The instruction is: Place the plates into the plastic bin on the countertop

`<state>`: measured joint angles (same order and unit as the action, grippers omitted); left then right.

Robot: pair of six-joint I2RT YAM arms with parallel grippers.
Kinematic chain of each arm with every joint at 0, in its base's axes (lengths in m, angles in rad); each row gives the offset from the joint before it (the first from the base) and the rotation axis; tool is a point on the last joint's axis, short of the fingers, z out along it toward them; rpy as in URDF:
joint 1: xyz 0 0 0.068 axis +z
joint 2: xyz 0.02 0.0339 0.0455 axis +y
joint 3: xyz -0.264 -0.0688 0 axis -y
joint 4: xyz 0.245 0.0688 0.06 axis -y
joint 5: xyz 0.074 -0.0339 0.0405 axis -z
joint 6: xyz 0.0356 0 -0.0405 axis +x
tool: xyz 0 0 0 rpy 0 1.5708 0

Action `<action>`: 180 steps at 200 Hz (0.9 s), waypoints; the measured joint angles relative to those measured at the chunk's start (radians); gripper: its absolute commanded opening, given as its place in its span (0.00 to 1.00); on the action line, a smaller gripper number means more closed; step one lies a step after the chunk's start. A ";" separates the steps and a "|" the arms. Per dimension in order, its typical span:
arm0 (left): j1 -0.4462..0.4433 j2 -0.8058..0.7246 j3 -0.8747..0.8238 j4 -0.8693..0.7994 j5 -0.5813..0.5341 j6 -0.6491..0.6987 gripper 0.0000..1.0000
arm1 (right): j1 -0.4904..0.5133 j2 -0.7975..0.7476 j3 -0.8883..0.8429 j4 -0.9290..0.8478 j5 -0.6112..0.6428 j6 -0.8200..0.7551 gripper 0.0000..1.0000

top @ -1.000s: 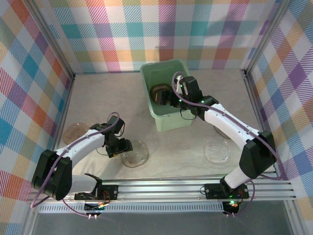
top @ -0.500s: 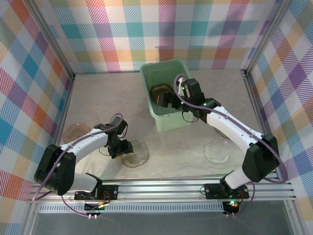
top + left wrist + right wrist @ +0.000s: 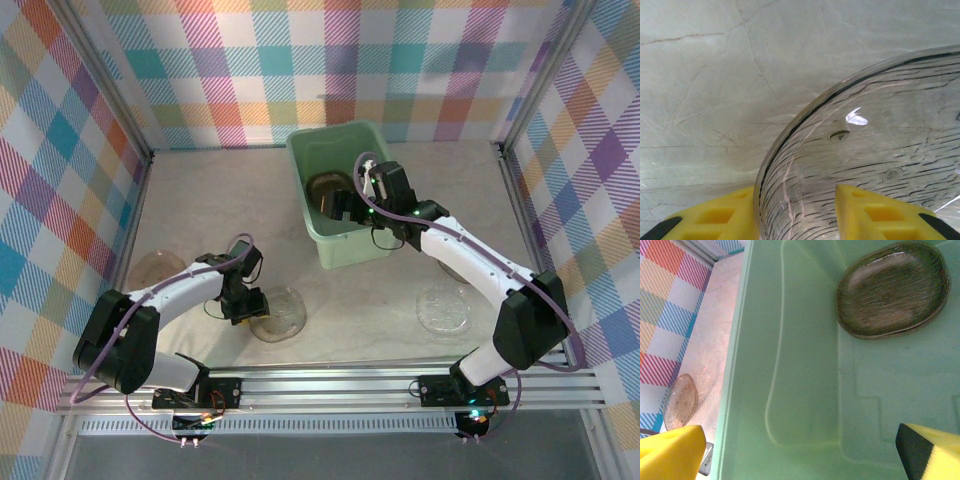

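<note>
While I can't really tell if the left gripper [image 3: 250, 304] has bitten down, its yellow fingers [image 3: 715, 220] sit either side of the rim of a clear plate [image 3: 278, 313]. That plate lies flat on the beige countertop [image 3: 200, 200], near the front and a bit left of centre. On the left wrist view one finger is right up against the outside of the rim. The other is inside the dish, with a stretch of ribbed plastic between it and the edge, so whether it's gripping or just straddling is anyone's guess. The right gripper [image 3: 345, 207] is easy: spread wide with nothing in it, hanging over the mint-green bin [image 3: 352, 245] and looking down at the floor of the tub. The bin is at the back, about in the middle. A stack of brown plates [image 3: 325, 190] lies on its bottom, toward the left wall as seen from above, just beside the open fingers. Out on the counter there's also a tinted plate [image 3: 155, 268] over by the left plaid wall [image 3: 60, 180], well apart from the bin. A second clear plate [image 3: 445, 308] lies on the right, near the right arm's elbow.
</note>
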<state>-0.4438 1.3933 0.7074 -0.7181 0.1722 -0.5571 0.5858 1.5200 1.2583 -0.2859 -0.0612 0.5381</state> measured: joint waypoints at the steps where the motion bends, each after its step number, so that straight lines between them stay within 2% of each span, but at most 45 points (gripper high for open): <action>1: 0.000 0.001 0.000 0.000 -0.001 -0.001 0.37 | 0.000 0.000 0.000 0.000 0.000 0.000 0.98; 132: 0.000 -0.003 0.004 -0.010 -0.016 0.007 0.10 | 0.000 0.003 0.000 0.005 0.000 0.003 0.99; 180: 0.000 -0.030 0.034 -0.014 -0.013 0.027 0.04 | 0.000 0.004 0.000 0.005 0.000 0.003 0.99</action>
<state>-0.4438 1.3632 0.7414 -0.7326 0.1596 -0.5301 0.5858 1.5242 1.2587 -0.2813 -0.0612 0.5411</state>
